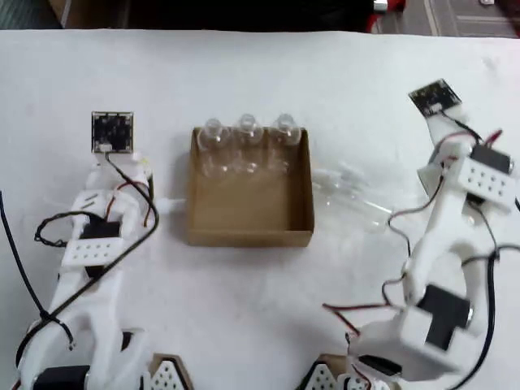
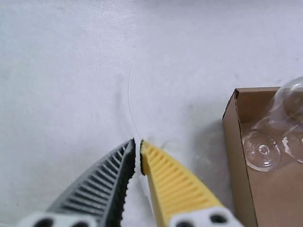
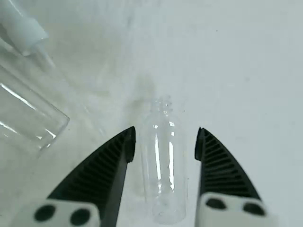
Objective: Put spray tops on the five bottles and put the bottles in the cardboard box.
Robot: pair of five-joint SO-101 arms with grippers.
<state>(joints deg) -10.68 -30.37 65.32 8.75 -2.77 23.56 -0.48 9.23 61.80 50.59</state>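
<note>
Near the surface's right edge, a clear uncapped plastic bottle (image 3: 163,165) lies on its side between the spread fingers of the right gripper (image 3: 165,133), not yet gripped. It looks light, slick and easily squashed, so a gentle hold across the mid-body seems best. The left gripper (image 2: 138,144), left of the cardboard box (image 1: 248,237), is pinched on a thin, bendy spray-top dip tube (image 2: 130,97). Three bottles (image 1: 246,134) stand along the box's far wall.
</note>
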